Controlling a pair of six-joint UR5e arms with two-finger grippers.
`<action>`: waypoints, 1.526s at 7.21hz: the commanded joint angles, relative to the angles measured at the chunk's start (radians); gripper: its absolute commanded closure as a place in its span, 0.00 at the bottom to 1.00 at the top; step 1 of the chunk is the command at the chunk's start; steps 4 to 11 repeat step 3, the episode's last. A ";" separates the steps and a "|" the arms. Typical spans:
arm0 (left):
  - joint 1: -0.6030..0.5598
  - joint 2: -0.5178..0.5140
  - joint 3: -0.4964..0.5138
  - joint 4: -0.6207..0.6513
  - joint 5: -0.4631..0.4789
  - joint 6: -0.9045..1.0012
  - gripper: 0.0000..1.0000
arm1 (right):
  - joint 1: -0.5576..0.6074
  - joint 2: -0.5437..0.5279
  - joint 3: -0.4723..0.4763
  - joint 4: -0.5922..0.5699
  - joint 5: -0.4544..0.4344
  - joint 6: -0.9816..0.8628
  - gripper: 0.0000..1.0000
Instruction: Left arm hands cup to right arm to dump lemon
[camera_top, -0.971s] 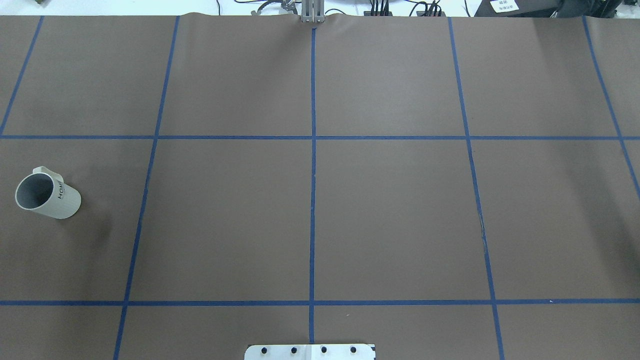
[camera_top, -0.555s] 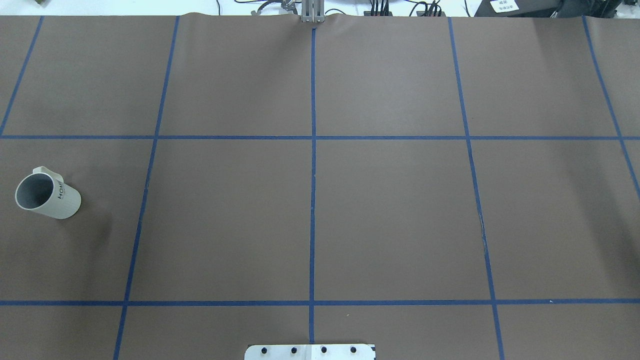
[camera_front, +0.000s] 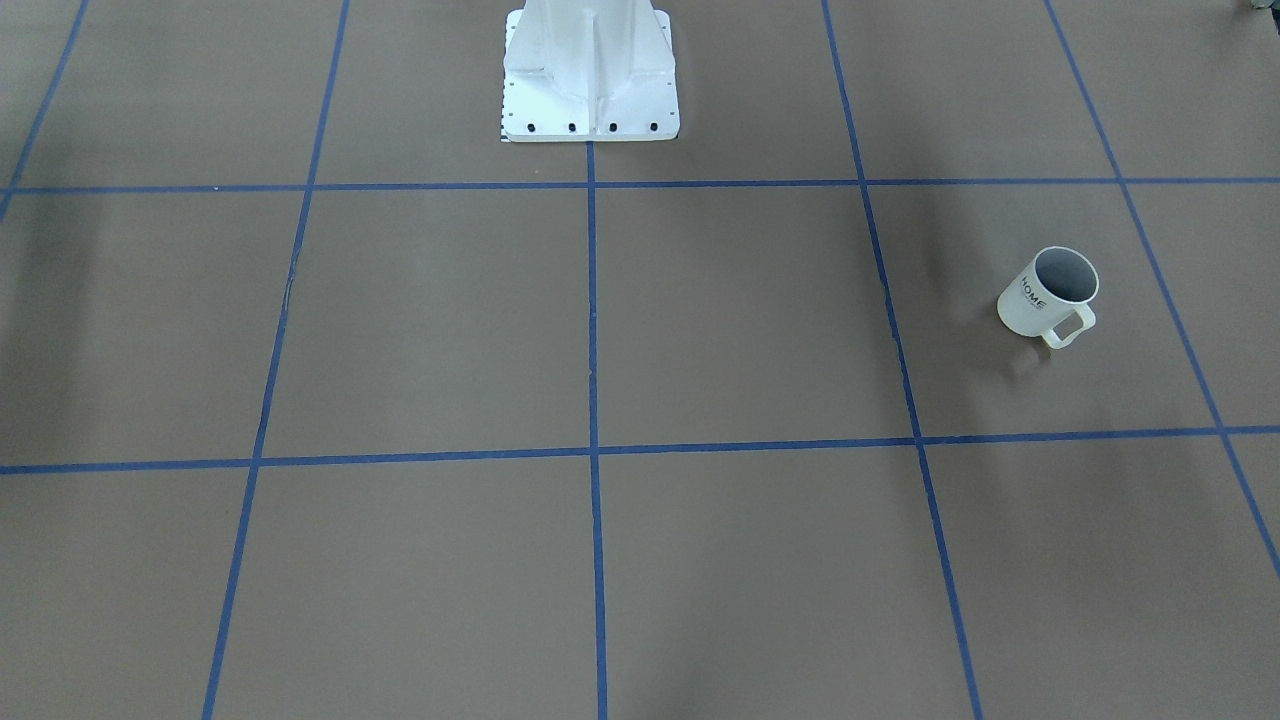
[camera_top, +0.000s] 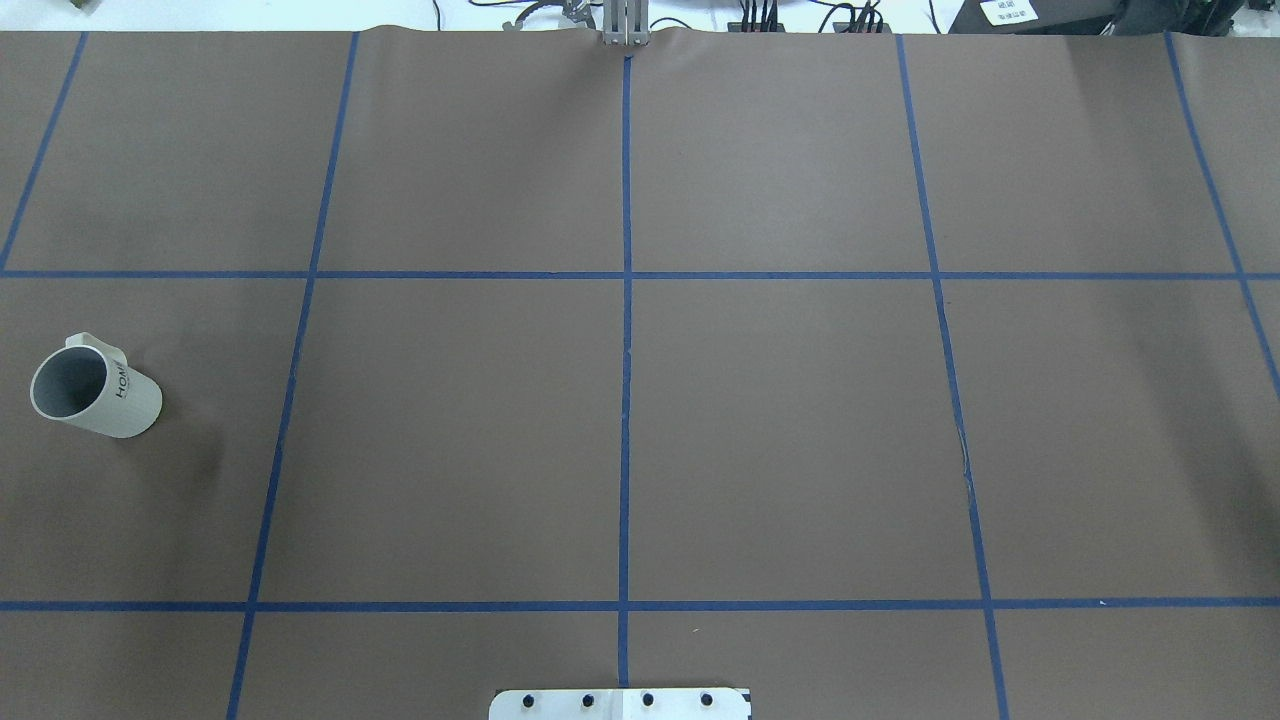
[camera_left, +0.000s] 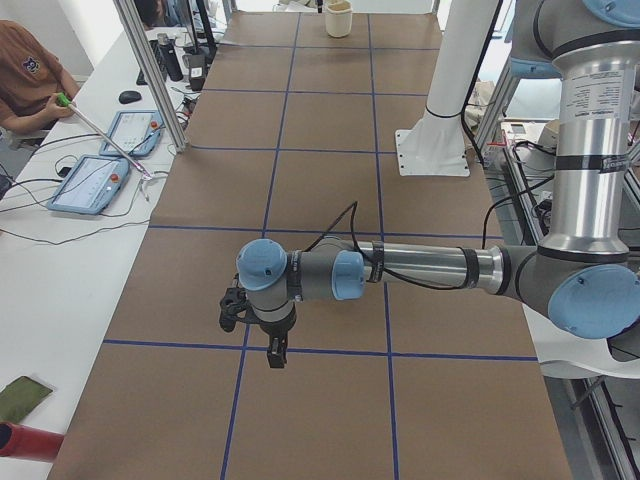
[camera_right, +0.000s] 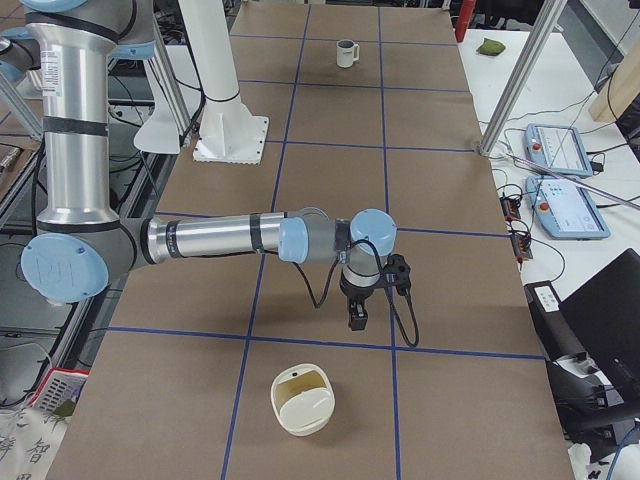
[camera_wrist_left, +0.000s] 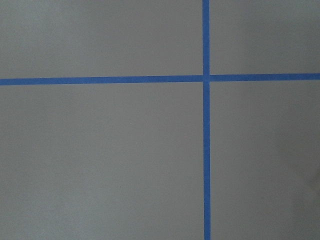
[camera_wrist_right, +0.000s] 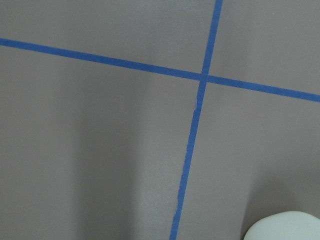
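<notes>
One small cream-white mug with squared handle, grey inside, black "HOME" lettering: upright on the matte brown, blue-taped table, far left, long axis vertical, mouth up, handle turned to the far side. Left gripper and right gripper both pointing down, apart from it; open or closed, impossible to tell.

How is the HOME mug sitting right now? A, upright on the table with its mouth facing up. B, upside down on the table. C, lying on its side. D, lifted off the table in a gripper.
A: the cup stands on its base on the brown table, its grey inside open to the top, and nothing is holding it.
</notes>
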 joint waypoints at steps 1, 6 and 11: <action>0.000 -0.001 0.008 -0.001 0.002 -0.004 0.00 | 0.000 0.003 -0.001 0.001 0.001 0.001 0.00; 0.002 -0.010 0.010 0.000 0.002 -0.006 0.00 | 0.000 0.003 -0.001 0.001 0.001 0.001 0.00; 0.002 -0.010 0.010 0.000 0.002 -0.006 0.00 | 0.000 0.003 -0.001 0.001 0.001 0.001 0.00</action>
